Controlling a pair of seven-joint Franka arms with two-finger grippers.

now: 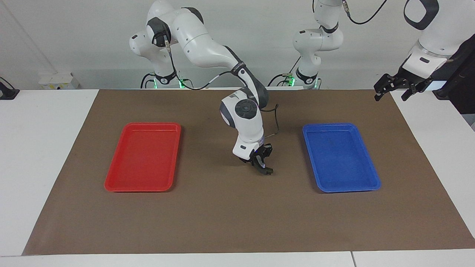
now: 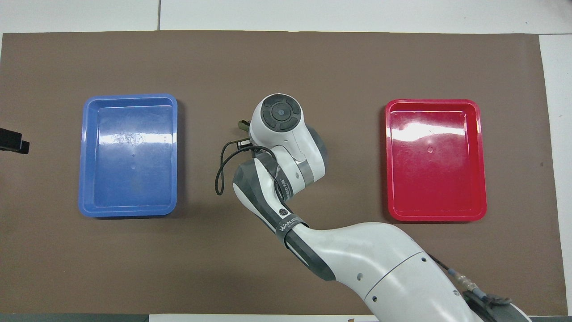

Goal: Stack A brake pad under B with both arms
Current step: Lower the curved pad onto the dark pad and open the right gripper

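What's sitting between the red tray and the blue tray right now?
Only the right gripper, most likely holding something, low over the brown mat about midway between the red tray and the blue tray, clearest in the facing view. Nothing else shows on that stretch.
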